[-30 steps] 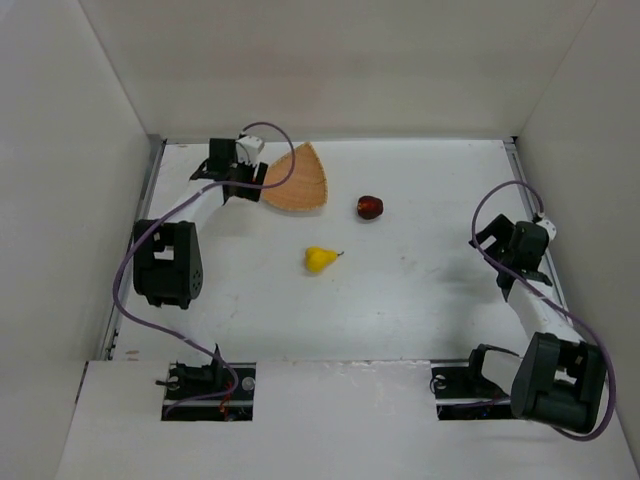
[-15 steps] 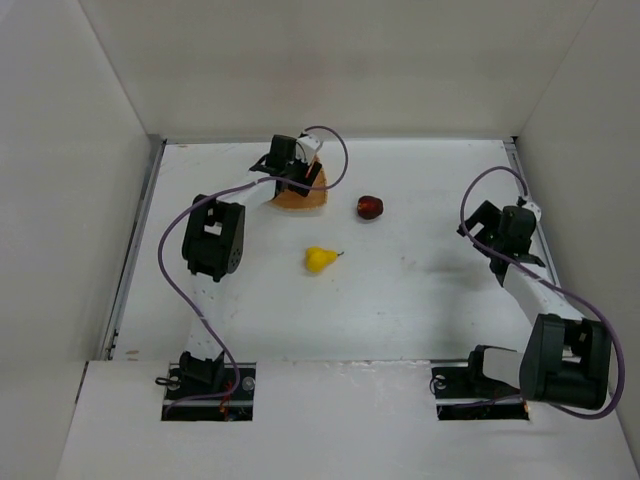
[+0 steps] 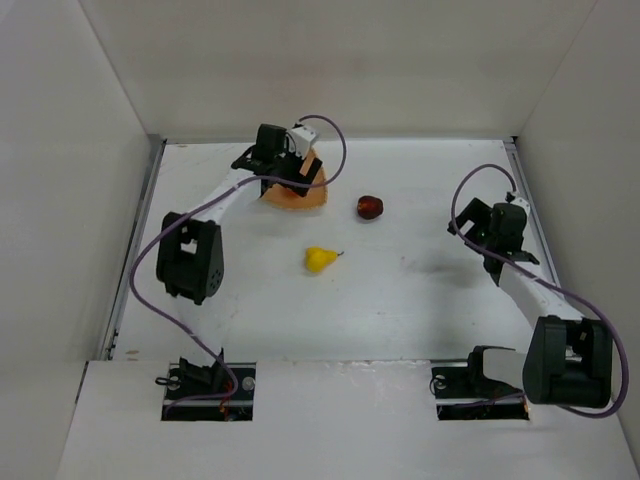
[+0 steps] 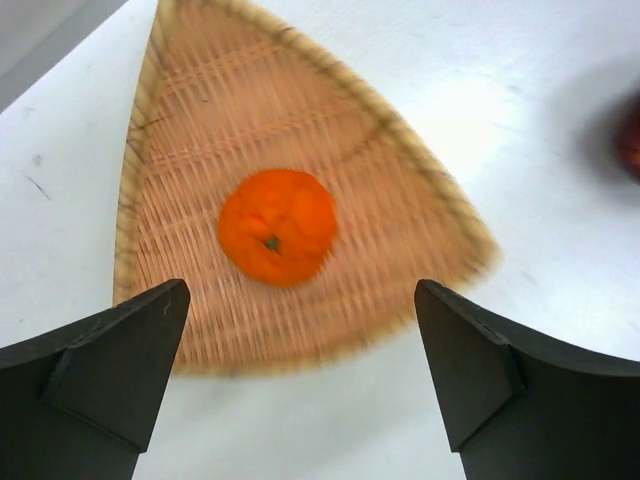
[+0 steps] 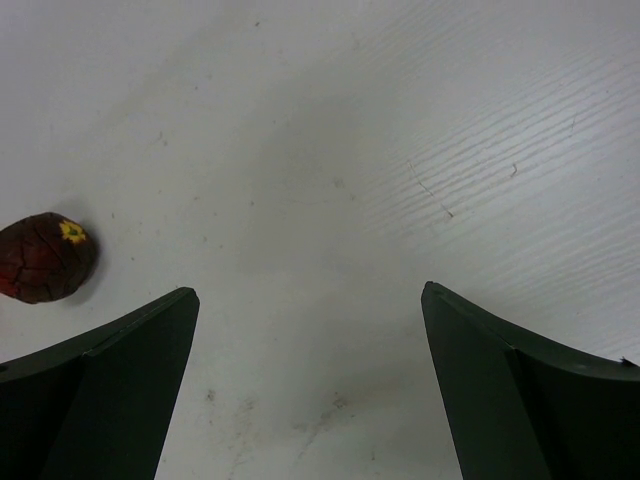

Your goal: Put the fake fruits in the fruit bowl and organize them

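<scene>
The tan woven fruit bowl (image 4: 190, 110) lies at the back left of the table, with the round orange (image 4: 277, 225) resting loose in its middle. My left gripper (image 4: 302, 285) hangs open above the bowl's near edge, with nothing between its fingers. In the top view that gripper (image 3: 285, 170) covers most of the bowl (image 3: 305, 197). The dark red apple (image 3: 370, 207) sits on the table just right of the bowl. The yellow pear (image 3: 319, 259) lies nearer, at mid-table. My right gripper (image 5: 308, 292) is open over bare table at the right, and the apple (image 5: 45, 257) lies far to its left.
White walls enclose the table on the left, back and right. The left arm's purple cable (image 3: 335, 150) loops over the bowl's area. The right arm's elbow (image 3: 565, 360) sits near the front right corner.
My left gripper has gone from partly open to fully open, and the orange now lies free in the bowl. The left arm reached over the bowl. The right gripper shifted slightly left.
</scene>
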### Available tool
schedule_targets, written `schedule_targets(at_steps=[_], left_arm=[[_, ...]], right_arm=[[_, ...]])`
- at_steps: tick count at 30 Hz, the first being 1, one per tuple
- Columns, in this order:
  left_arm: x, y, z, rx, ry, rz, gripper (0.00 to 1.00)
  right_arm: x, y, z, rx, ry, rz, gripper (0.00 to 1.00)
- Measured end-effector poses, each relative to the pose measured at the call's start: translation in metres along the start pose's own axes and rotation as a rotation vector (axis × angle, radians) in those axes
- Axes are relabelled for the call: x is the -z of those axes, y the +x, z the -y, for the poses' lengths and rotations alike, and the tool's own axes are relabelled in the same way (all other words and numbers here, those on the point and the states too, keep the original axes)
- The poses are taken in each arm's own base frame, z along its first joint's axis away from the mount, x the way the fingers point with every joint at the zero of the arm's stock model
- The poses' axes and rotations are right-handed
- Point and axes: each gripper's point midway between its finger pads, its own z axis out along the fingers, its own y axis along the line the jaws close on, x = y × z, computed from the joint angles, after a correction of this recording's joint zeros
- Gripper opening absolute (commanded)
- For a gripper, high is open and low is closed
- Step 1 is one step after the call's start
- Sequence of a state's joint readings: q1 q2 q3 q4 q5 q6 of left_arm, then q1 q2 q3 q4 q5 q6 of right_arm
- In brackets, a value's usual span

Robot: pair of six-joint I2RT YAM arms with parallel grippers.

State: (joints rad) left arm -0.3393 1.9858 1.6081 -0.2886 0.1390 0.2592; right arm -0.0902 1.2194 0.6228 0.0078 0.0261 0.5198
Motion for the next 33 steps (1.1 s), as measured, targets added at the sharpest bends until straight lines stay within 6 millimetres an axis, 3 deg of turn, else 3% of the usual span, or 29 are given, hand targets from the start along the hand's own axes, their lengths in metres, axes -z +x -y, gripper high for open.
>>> schedule_targets(at_steps=[4,7,10,14,17,22,25,27,28,29,30,33], left_arm=[[0.068,-0.019,0.048,-0.072,0.175,0.028,1.00],[0.097,-0.007,0.097,-0.153,0.338,-0.015,0.99],[0.102,0.035,0.140,-0.224,0.486,-0.138,0.99],[0.098,0.097,0.178,-0.280,0.616,-0.329,1.00],[0.092,0.119,0.188,-0.304,0.635,-0.401,1.00],[0.079,0.131,0.184,-0.347,0.583,-0.434,0.98],[0.070,0.140,0.179,-0.363,0.547,-0.453,0.93],[0.067,0.148,0.177,-0.367,0.537,-0.473,0.78],[0.066,0.152,0.176,-0.367,0.534,-0.483,0.63],[0.066,0.155,0.176,-0.367,0.533,-0.491,0.40],[0.066,0.156,0.176,-0.365,0.531,-0.496,0.26],[0.062,0.153,0.173,-0.369,0.515,-0.482,0.24]], right_arm=[[0.011,-0.003,-0.002,-0.001,-0.020,0.033,1.00],[0.018,0.000,0.001,-0.002,-0.027,0.045,1.00],[0.025,0.007,0.005,-0.002,-0.030,0.051,1.00],[0.035,0.013,0.009,-0.002,-0.036,0.060,1.00],[0.042,0.014,0.010,-0.003,-0.044,0.076,1.00],[0.052,0.014,0.013,-0.007,-0.048,0.095,1.00],[0.053,0.013,0.013,-0.006,-0.051,0.100,1.00],[0.053,0.015,0.014,-0.006,-0.047,0.093,1.00],[0.053,0.016,0.014,-0.004,-0.044,0.090,1.00],[0.052,0.016,0.014,-0.003,-0.043,0.088,1.00],[0.052,0.017,0.015,-0.003,-0.042,0.085,1.00],[0.049,0.021,0.017,-0.002,-0.032,0.068,1.00]])
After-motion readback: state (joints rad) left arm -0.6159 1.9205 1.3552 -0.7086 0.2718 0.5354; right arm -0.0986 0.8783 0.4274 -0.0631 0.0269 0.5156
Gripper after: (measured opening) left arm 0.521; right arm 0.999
